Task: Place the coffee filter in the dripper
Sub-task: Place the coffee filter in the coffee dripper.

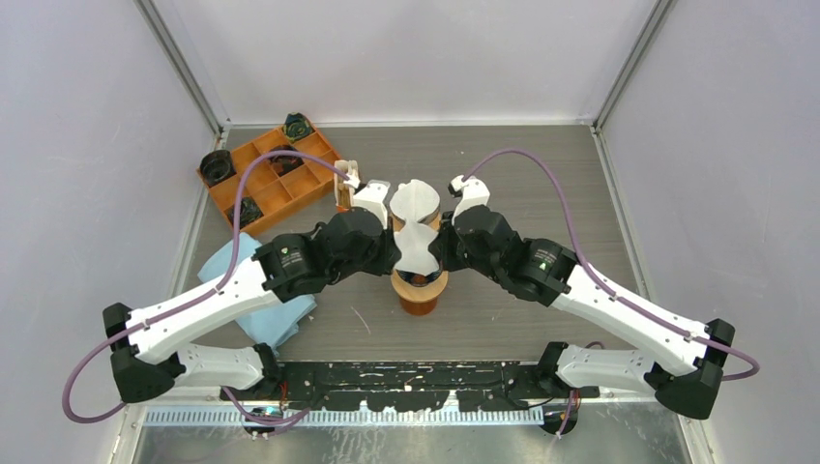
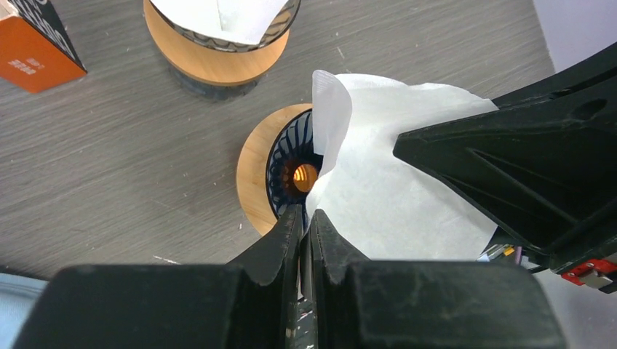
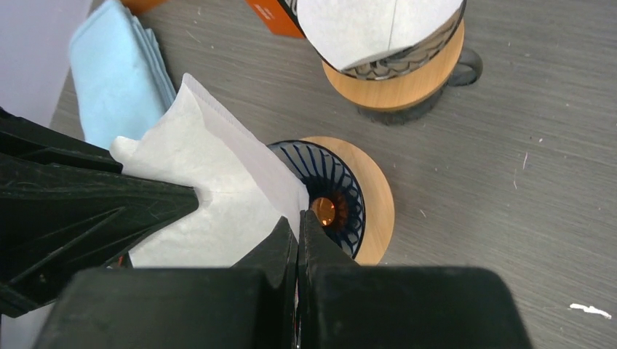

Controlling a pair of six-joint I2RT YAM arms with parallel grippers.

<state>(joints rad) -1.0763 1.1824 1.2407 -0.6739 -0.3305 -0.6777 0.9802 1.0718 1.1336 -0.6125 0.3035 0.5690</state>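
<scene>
A white paper coffee filter (image 1: 416, 246) hangs between both grippers, just above the dripper (image 1: 422, 293), a black ribbed cone on a round wooden base. My left gripper (image 2: 305, 218) is shut on the filter's (image 2: 393, 189) near edge. The dripper (image 2: 284, 163) lies partly under the paper, its orange hole showing. My right gripper (image 3: 297, 222) is shut on the opposite edge of the filter (image 3: 211, 189), beside the dripper (image 3: 342, 196). The filter is half opened, one flap standing up. In the top view the left gripper (image 1: 395, 249) and right gripper (image 1: 440, 246) flank the filter.
A second dripper holding a filter (image 1: 414, 200) stands just behind and also shows in the left wrist view (image 2: 218, 43) and the right wrist view (image 3: 393, 51). An orange box (image 2: 36, 51) is beside it. An orange divided tray (image 1: 290, 188) sits back left. A blue cloth (image 1: 242, 280) lies left.
</scene>
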